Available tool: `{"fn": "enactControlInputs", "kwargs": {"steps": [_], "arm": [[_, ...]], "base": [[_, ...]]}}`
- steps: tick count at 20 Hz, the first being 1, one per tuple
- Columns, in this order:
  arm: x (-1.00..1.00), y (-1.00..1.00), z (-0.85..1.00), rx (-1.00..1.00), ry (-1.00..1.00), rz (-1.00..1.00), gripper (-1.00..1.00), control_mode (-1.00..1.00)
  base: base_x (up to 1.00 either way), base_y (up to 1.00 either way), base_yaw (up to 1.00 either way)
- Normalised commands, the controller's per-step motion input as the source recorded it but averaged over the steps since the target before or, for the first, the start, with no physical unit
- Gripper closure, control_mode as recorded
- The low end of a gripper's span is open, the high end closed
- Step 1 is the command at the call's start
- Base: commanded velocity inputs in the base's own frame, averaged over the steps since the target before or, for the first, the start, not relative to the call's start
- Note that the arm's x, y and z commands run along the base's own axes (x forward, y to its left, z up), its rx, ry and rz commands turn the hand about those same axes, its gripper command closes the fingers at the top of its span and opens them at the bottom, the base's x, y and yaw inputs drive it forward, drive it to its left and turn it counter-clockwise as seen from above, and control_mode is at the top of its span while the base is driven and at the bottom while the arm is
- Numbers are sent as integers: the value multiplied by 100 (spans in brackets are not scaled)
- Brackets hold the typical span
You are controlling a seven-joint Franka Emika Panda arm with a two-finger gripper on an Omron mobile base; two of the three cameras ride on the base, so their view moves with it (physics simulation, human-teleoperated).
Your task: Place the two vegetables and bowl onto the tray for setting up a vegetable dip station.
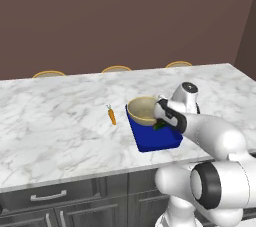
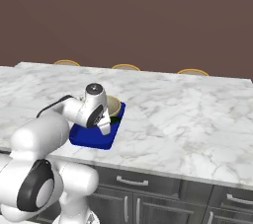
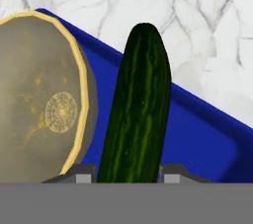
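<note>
cucumber (image 3: 141, 109) clamped between the gripper (image 3: 127, 173) jaws, hanging over the tray (image 3: 197, 139) just beside the bowl (image 3: 39, 99), which already sits on it. looks like the placing step: lower, let go. carrot (image 1: 112, 115) on the counter, left of the tray, not yet picked.

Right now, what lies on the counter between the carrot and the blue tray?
In the left base view, the stretch between the carrot and the tray is bare marble counter; nothing lies there.
</note>
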Motion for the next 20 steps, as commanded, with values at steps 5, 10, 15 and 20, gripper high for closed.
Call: {"fn": "enactControlInputs", "kwargs": {"steps": [5,10,15,20], "arm": [[0,12,-16,3,0,0,100,-100],[0,2,-3,4,0,0,100,-100],[0,0,-14,3,-2,0,100,-100],[0,0,-14,3,-2,0,100,-100]], "base": [[0,0,0],[0,0,0],[0,0,0],[0,0,0]]}}
